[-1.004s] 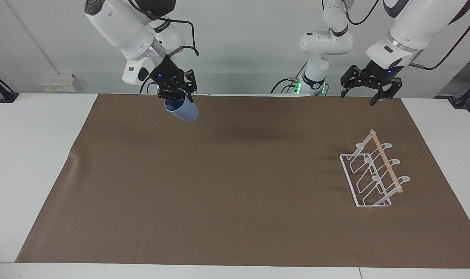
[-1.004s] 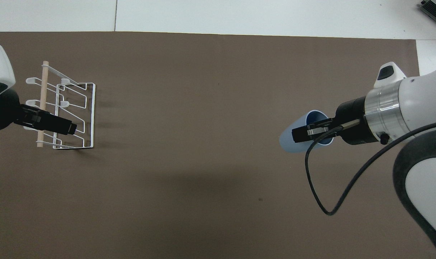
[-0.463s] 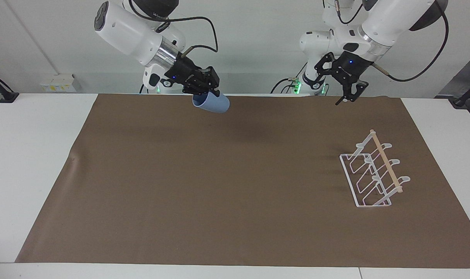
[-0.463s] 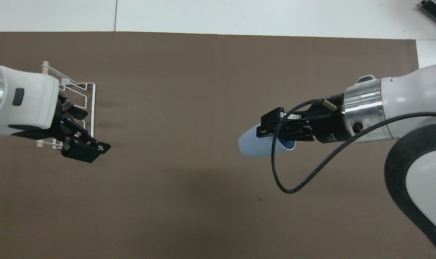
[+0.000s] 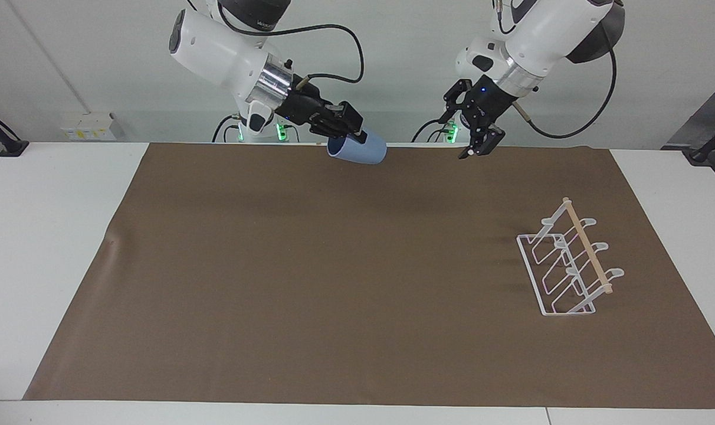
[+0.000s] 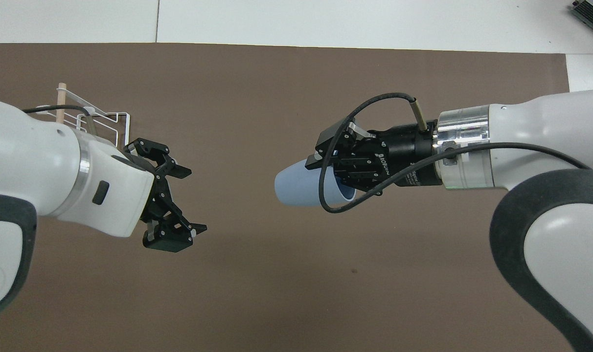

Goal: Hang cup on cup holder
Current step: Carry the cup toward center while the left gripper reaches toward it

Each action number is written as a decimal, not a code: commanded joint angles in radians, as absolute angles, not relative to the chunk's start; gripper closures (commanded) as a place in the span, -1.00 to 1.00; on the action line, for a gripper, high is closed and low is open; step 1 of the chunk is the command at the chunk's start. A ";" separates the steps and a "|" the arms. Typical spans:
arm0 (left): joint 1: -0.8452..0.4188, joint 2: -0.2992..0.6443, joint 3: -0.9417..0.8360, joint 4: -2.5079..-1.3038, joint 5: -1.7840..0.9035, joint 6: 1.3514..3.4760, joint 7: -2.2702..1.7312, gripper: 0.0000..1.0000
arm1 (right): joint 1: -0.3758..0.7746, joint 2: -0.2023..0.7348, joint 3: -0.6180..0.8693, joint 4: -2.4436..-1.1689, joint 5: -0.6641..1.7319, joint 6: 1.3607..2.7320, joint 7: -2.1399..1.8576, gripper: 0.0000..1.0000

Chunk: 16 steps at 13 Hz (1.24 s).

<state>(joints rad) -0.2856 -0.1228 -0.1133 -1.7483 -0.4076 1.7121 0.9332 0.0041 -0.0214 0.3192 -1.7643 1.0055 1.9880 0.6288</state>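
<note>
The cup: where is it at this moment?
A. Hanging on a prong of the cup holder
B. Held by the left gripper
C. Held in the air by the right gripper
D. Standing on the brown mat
C: the right gripper grips the cup by its rim, tipped sideways above the mat.

You see the cup [image 5: 360, 150] [image 6: 304, 186] as smooth and matt, plastic-looking, its light-blue skin without any shine. The cup holder [image 5: 567, 265] [image 6: 93, 117] is thin white-coated wire, slightly glossy at the flat prong tips, topped by a bare pale wooden rod [image 5: 586, 245] — unvarnished by its look. The brown mat [image 5: 345, 283] [image 6: 277, 73] reads as matt paper or thin sheet, with a shallow wrinkle near one edge. The table [image 5: 51, 236] under it is smooth white laminate. Both grippers — the right gripper [image 5: 348, 127] [image 6: 330, 164] and the left gripper [image 5: 478, 144] [image 6: 176, 205] — are matt black plastic or metal, behind polished metal wrist rings and glossy white arm shells.
</note>
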 commanded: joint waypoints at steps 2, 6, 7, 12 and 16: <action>-0.333 -0.163 -0.103 -1.802 -0.423 1.845 0.996 -1.00 | 0.043 -0.015 0.325 -1.766 1.063 2.094 0.790 1.00; -0.364 -0.160 -0.117 -1.804 -0.422 1.916 1.095 -1.00 | 0.081 -0.005 0.325 -1.764 1.095 2.186 0.897 1.00; -0.361 -0.156 -0.115 -1.799 -0.423 1.927 1.098 -1.00 | 0.092 -0.005 0.325 -1.766 1.095 2.203 0.911 1.00; -0.353 -0.144 -0.114 -1.796 -0.422 2.002 1.080 -1.00 | 0.117 0.002 0.327 -1.769 1.095 2.249 1.003 1.00; -0.374 -0.143 -0.126 -1.798 -0.422 2.055 1.031 -1.00 | 0.138 0.002 0.327 -1.770 1.094 2.263 1.034 1.00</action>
